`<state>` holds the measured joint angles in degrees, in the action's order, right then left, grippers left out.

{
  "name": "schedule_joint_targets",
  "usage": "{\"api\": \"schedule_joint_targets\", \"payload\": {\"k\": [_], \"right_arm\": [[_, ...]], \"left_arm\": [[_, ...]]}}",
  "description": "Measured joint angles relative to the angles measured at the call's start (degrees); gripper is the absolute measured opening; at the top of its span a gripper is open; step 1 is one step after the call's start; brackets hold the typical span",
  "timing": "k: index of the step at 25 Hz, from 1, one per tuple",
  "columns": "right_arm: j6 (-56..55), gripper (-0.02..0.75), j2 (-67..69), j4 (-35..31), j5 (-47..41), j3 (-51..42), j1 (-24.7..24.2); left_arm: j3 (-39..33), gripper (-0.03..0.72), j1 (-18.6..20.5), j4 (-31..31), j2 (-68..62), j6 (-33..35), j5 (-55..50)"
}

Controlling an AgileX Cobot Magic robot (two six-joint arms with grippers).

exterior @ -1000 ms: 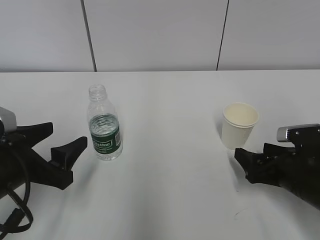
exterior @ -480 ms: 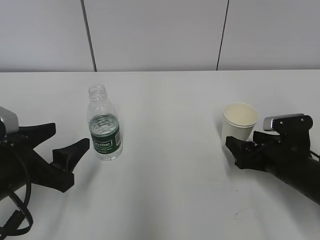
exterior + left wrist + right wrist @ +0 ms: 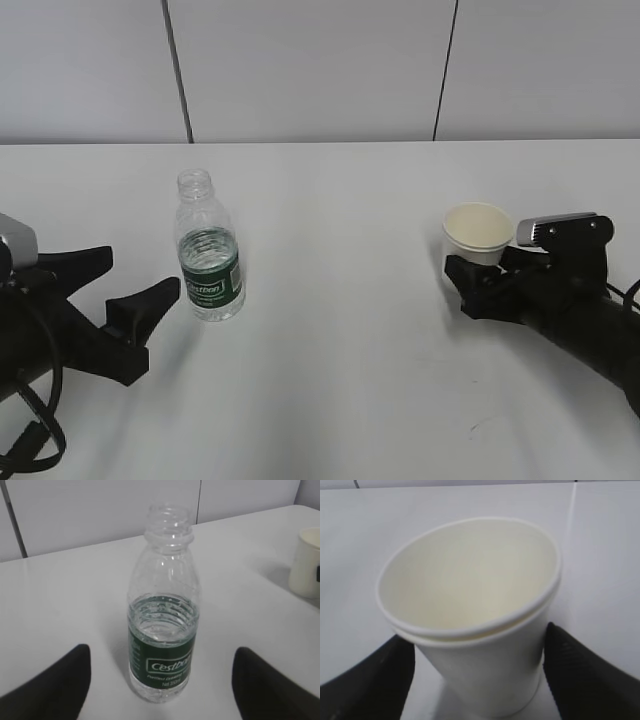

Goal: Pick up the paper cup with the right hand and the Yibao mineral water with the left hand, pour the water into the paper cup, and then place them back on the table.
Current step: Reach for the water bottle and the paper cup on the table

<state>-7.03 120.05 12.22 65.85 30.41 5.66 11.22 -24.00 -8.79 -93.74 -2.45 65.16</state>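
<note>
The small cream-white tapered paper cup [image 3: 479, 240] stands upright on the plain white counter [image 3: 340, 330], right of centre, with its rolled rim up and nothing visible inside. The right black pincer [image 3: 476, 280] has its 2 fingers on either side of the cup's lower wall; in the right wrist view the cup [image 3: 475, 615] sits squarely between them, and both fingers [image 3: 580, 675] look close to the paper, but whether they already press it I cannot tell (no dent shows in the wall). The jaws are spread about as wide as the cup. Gripping low on the taper probably makes sense: the cup is light and soft, and a hold below the rim keeps the mouth free for pouring.

The small clear ribbed plastic bottle [image 3: 209, 250] with the dark green label band stands upright left of centre, capless, about half full. The left black pincer [image 3: 125, 300] lies just beside it, jaws spread wide and apart from the plastic; the left wrist view shows the bottle [image 3: 162, 615] centred in the gap, with both dark fingers [image 3: 270, 690] well clear. That alignment suits a grasp around the label band, where the body is stiffest.

Both pickups remain to be done. With the neck open, the bottle will need a steady, upright lift.
</note>
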Motion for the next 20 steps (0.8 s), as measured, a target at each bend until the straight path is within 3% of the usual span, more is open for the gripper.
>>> {"api": "schedule_joint_targets", "payload": {"k": [20], "right_arm": [[0.0, 0.608, 0.5, 0.0, 0.0, 1.8, 0.0]], "left_arm": [[0.0, 0.531, 0.0, -0.6, 0.0, 0.0, 0.0]]}}
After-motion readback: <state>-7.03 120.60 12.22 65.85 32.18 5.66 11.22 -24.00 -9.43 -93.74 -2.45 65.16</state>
